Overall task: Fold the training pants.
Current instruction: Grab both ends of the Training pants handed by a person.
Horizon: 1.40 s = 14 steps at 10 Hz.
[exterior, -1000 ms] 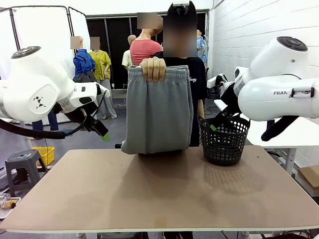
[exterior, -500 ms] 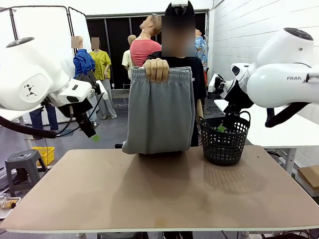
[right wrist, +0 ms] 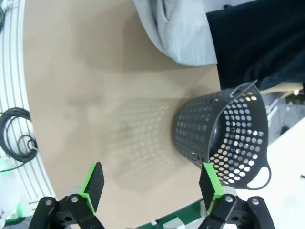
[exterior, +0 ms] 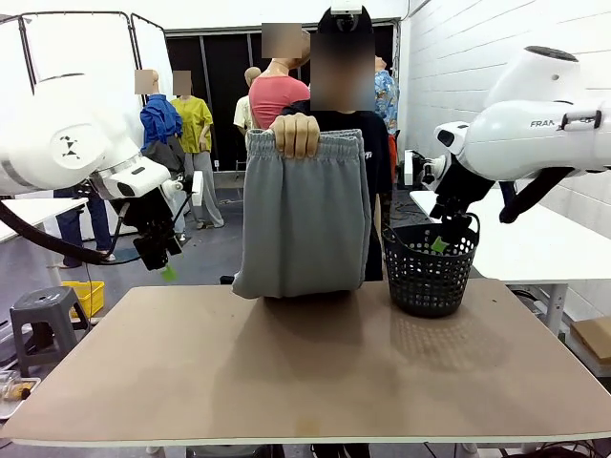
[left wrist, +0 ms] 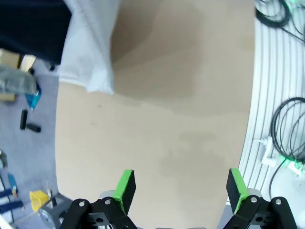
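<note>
Movement: left end effector (exterior: 164, 267) has swung outward and lower; right end effector (exterior: 443, 239) has moved outward across the black mesh basket (exterior: 430, 281); training pants (exterior: 305, 215) hang as before.
Left end effector: fingers apart, nothing between them (left wrist: 181, 183).
Right end effector: fingers apart, nothing between them (right wrist: 150, 183).
Location of pants: held up by the waistband in the person's hand (exterior: 295, 134), between the two end effectors and beyond both, at the far side of the table (exterior: 315, 372).
Long axis: vertical, with the waistband on top. The hem is low at the far table edge; whether it touches cannot be told.
Key relation: pants lie inward of each end effector, about equally far from both. By my judgement neither arm is clearly nearer.
Obstruction: the basket stands directly under the right end effector, just beside the pants' hem (right wrist: 176, 28).
Surface: flat brown table, bare ahead of the left end effector.
Room: judged ample for laying the pants flat, provided the basket side is avoided.
</note>
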### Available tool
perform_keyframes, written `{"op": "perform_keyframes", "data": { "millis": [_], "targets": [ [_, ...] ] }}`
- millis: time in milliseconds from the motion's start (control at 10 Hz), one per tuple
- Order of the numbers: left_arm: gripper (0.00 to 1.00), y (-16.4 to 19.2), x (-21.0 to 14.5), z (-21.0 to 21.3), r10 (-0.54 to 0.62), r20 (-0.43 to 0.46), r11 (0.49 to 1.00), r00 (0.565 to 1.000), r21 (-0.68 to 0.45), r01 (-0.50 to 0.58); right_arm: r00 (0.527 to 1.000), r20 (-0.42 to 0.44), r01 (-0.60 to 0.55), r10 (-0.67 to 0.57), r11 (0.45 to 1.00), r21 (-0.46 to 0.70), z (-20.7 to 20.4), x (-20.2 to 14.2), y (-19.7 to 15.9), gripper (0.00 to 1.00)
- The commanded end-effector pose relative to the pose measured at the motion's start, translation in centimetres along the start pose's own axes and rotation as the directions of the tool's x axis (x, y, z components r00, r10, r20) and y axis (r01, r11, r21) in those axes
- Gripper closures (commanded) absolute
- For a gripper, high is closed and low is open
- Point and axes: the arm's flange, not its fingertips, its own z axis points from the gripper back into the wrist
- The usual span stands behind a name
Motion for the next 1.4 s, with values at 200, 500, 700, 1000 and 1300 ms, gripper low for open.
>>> {"op": "perform_keyframes", "data": {
  "millis": [200, 500, 700, 1000, 1300],
  "targets": [
    [0.0, -0.5, -0.1, 0.5, 0.069, 0.005, 0.997, 0.998, 0.04, -0.069, 1.0, 0.011, 0.0, 0.0, 1.0, 0.01, 0.4, 0.1, 0.4, 0.0],
    [0.0, 2.6, -0.6, -1.0, -0.026, -0.074, 0.999, 0.997, 0.032, 0.029, 0.998, 0.0, -0.064, 0.064, 0.998, -0.013, -3.0, 0.7, -2.0, 0.0],
    [0.0, 3.4, -0.2, -2.0, -0.078, -0.025, 0.994, 0.997, 0.071, 0.08, 0.995, 0.036, -0.098, 0.097, 0.995, 0.014, -4.8, 1.2, -2.7, 0.0],
    [0.0, 4.3, 0.0, -3.6, -0.101, 0.137, 0.99, 0.985, 0.11, 0.086, 0.99, 0.113, -0.094, 0.088, 0.994, 0.048, -6.3, 1.1, -3.3, 0.0],
    [0.0, 4.7, 0.1, -4.4, -0.137, 0.261, 0.99, 0.955, 0.063, 0.125, 0.961, 0.259, -0.118, 0.094, 0.99, 0.077, -7.3, 1.0, -3.5, 0.0]
  ]
}}
